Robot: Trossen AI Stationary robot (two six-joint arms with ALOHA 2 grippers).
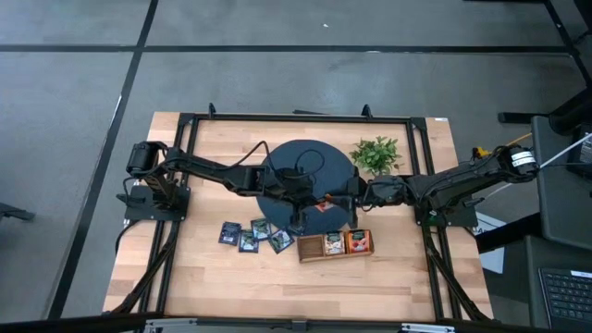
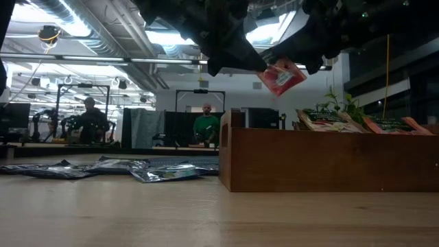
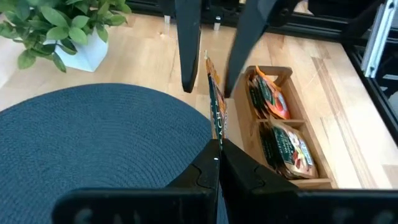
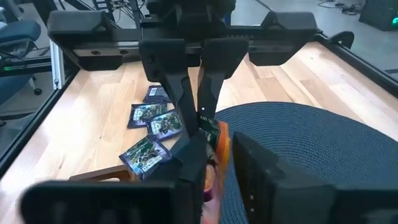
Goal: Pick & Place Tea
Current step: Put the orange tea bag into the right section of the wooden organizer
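An orange-red tea sachet (image 1: 323, 205) hangs in the air over the dark round mat (image 1: 296, 162), just behind the wooden tray (image 1: 313, 248). My left gripper (image 3: 216, 149) comes from the table's left and is shut on it. My right gripper (image 3: 209, 92) comes from the right and is open, one finger on each side of the sachet's other end. Several dark sachets (image 1: 254, 234) lie flat on the table, left of the tray. The tray's compartments hold beige and orange sachets (image 1: 347, 242) stacked face up, slightly tilted. My left gripper pinches the sachet's near edge (image 3: 216, 138) between its two fingers, slanting down from the table's left. The sachet stands on edge, reaches away from the fingertips and is clear of the mat. My right gripper's fingers (image 3: 186, 56) flank the sachet's far end (image 3: 209, 68); I cannot tell whether either touches it.
A potted green plant (image 1: 376, 154) stands at the far right of the mat. Black frame rails (image 1: 277, 118) run round the tabletop. People sit at desks in the room behind (image 2: 206, 127). Bare wood lies in front of the tray (image 1: 305, 287).
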